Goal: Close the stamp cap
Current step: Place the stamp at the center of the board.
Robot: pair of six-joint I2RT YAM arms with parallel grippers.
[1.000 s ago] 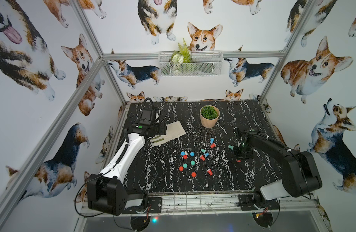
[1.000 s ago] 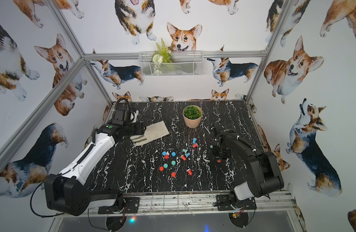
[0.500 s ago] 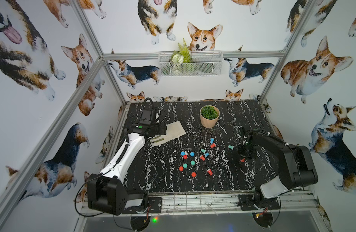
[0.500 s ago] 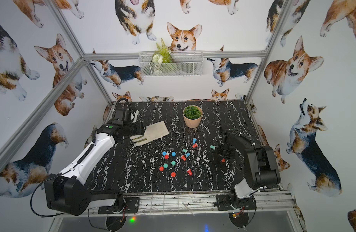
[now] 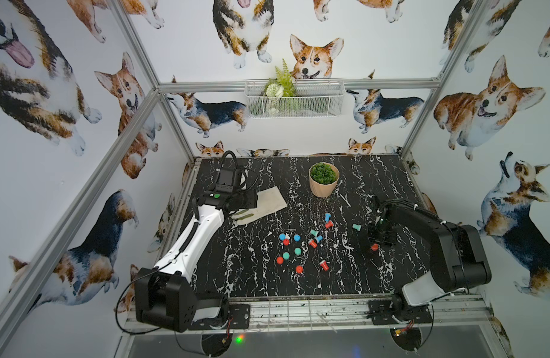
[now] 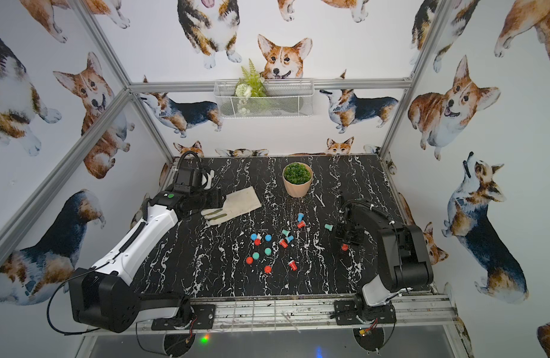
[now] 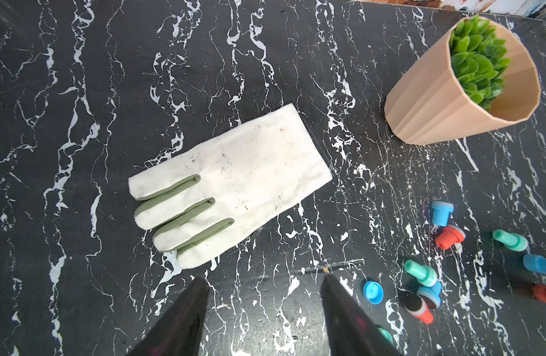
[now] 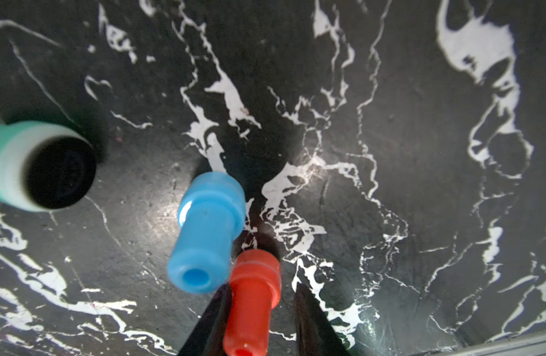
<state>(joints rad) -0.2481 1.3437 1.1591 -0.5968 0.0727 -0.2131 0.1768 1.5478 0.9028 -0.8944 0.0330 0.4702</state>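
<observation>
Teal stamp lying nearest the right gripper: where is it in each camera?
Top view: teal stamp lies on its side beside the right gripper.
Top view: same spot.
Left wrist: present, small.
Right wrist: close up, dark pad showing.
Landmark: red stamp inside the right gripper's jaws.

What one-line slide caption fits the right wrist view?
Right tool open around a red stamp, blue stamp beside it, teal stamp lying uncapped on the marble table.
</observation>
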